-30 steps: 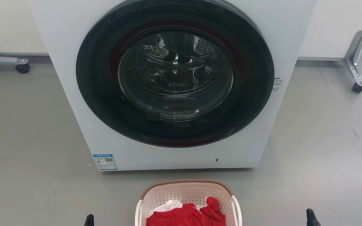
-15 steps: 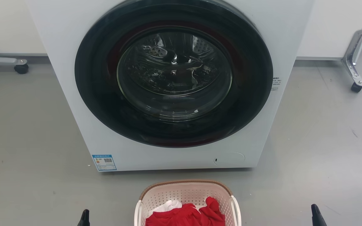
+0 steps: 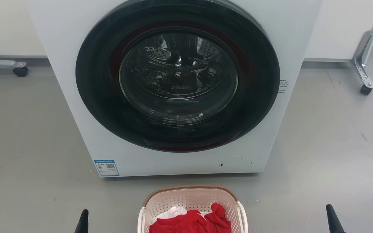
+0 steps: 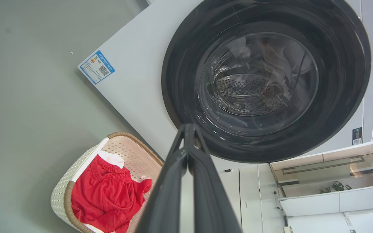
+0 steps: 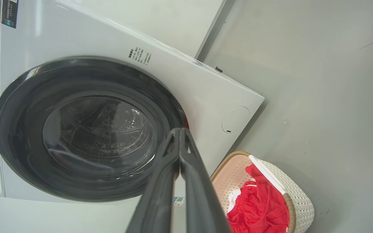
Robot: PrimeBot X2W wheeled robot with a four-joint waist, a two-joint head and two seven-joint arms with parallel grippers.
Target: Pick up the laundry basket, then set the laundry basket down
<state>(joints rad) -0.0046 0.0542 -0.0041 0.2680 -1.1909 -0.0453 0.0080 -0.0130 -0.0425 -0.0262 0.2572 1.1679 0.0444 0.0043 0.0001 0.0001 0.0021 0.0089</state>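
Laundry basket (image 3: 191,198) on floor (image 3: 28,145), 6 o'clock from washer (image 3: 70,81). Left gripper (image 4: 189,129) and right gripper (image 5: 179,132) both closed, flanking at 9 and 3. Open first, seat evenly on white handles (image 3: 141,219), lift level.

White washer (image 3: 134,161), round dark door (image 3: 178,74) shut — grey floor (image 3: 21,136) beneath.

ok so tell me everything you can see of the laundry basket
The laundry basket is a rounded-rectangular cream-pink plastic tub with perforated walls, a brown woven-look rim and a white handle on each side. It stands upright on the grey floor, just before the washer, a gap between them. A red garment and a white cloth lie inside. The left gripper and right gripper flank it without touching it.
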